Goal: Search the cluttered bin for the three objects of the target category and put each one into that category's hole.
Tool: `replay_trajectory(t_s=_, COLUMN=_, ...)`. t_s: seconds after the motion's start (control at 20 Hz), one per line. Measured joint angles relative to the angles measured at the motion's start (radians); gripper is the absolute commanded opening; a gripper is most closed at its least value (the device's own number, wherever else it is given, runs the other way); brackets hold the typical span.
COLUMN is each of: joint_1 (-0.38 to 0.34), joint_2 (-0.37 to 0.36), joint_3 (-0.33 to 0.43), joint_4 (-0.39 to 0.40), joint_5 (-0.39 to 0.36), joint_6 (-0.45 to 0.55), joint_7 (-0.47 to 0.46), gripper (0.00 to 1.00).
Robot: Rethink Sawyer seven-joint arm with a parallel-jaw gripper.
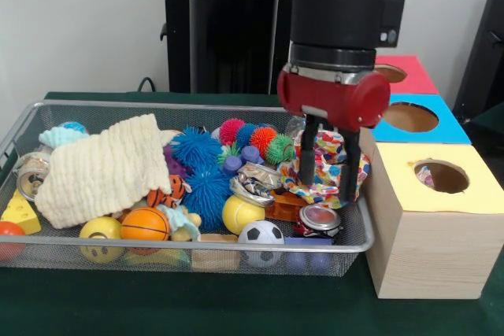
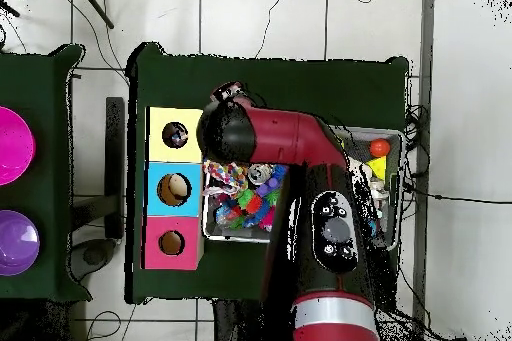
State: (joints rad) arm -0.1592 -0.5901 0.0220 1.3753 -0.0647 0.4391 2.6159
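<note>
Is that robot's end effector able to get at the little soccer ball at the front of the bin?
Probably yes: the soccer ball lies uncovered on top, and the open end effector hangs nearby above the clutter.

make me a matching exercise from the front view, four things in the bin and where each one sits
Things:
1. cream knitted cloth
2. black and white mini soccer ball
3. yellow cheese-shaped wedge
4. multicoloured polka-dot fabric piece

Places:
A. at the bin's far left edge
B. behind the open gripper's fingers, at the bin's right end
C. draped over the toys in the bin's left half
D. against the wire mesh bin's front wall, right of centre

Pairs: 1-C, 2-D, 3-A, 4-B
</note>
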Motion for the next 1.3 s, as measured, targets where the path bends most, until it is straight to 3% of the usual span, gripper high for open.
replay_trajectory(t_s=0.3, joint_1=0.036, joint_2=0.06, joint_3=-0.009, joint_4=-0.066, joint_5=-0.001, joint_6=0.0, joint_7=0.0, gripper=1.0)
replay_trajectory(t_s=0.75, joint_1=0.1, joint_2=0.114, joint_3=-0.037, joint_4=-0.099, joint_5=-0.002, joint_6=0.0, joint_7=0.0, gripper=1.0)
replay_trajectory(t_s=1.3, joint_1=0.072, joint_2=0.061, joint_3=-0.039, joint_4=-0.072, joint_5=-0.002, joint_6=0.0, joint_7=0.0, gripper=1.0)
